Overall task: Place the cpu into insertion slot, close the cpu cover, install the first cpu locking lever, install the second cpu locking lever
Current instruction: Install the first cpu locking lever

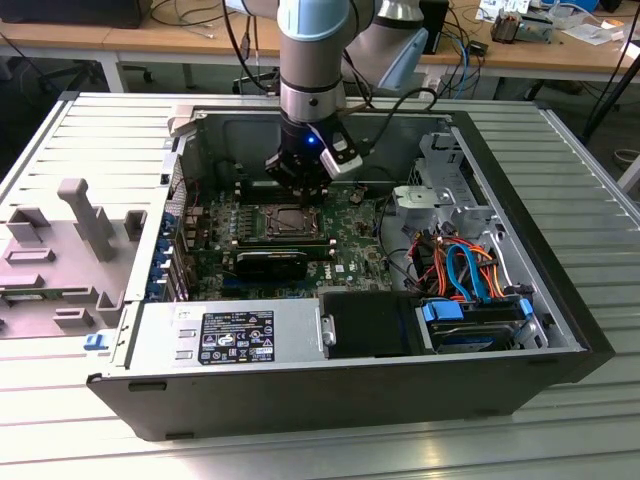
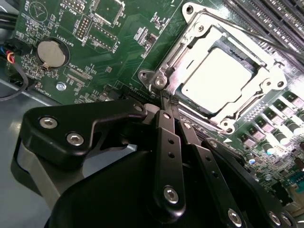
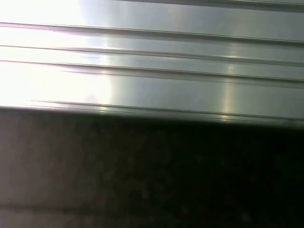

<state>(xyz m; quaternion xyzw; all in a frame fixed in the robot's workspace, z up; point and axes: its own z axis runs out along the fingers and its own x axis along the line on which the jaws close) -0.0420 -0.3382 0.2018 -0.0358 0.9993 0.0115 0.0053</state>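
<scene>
Inside the open computer case, my gripper [image 1: 300,190] hangs straight down over the insertion slot [image 1: 290,221] on the green motherboard. In the second wrist view the cpu [image 2: 216,78] lies in the slot, its silver top showing through the window of the cpu cover [image 2: 187,47]. The cover lies flat on the cpu. My gripper [image 2: 167,99] is shut with nothing between its black fingers [image 2: 166,142]. Its tips sit at one corner of the socket frame, beside a hooked metal piece [image 2: 159,81]. A thin lever rod [image 2: 247,35] runs along the socket's far side.
A black heatsink block [image 1: 270,265] lies just in front of the socket, then the power supply [image 1: 225,335]. Drives with blue and orange cables [image 1: 465,270] fill the exterior view's right. Memory slots [image 2: 270,19] and a coin battery [image 2: 51,52] flank the socket. Grey fixtures [image 1: 85,215] stand outside the case.
</scene>
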